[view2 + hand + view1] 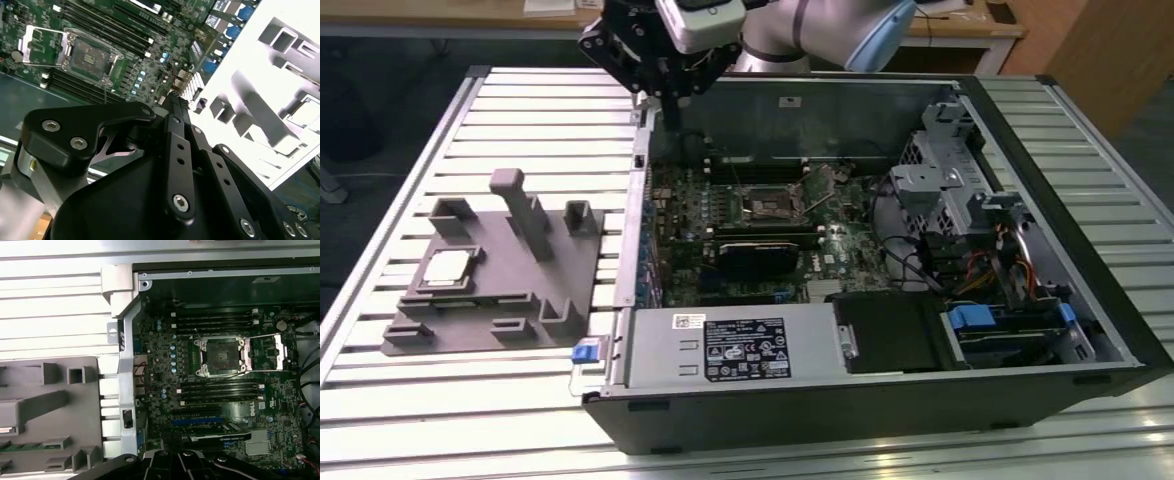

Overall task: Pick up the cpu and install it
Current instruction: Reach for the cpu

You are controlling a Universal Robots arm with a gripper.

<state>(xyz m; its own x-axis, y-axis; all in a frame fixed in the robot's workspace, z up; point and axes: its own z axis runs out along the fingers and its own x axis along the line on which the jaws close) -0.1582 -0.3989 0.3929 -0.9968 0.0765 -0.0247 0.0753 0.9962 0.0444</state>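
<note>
End effector (175, 98), tips together, empty, above computer case (854, 405) wall; cpu (450, 266) on grey fixture (520, 295).

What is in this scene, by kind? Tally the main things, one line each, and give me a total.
cpu, lying in the fixture: 1
grey fixture: 1
computer case, side open: 1
motherboard socket, open: 1
power supply: 1
gripper, over the case's edge: 1
Total: 6
</note>
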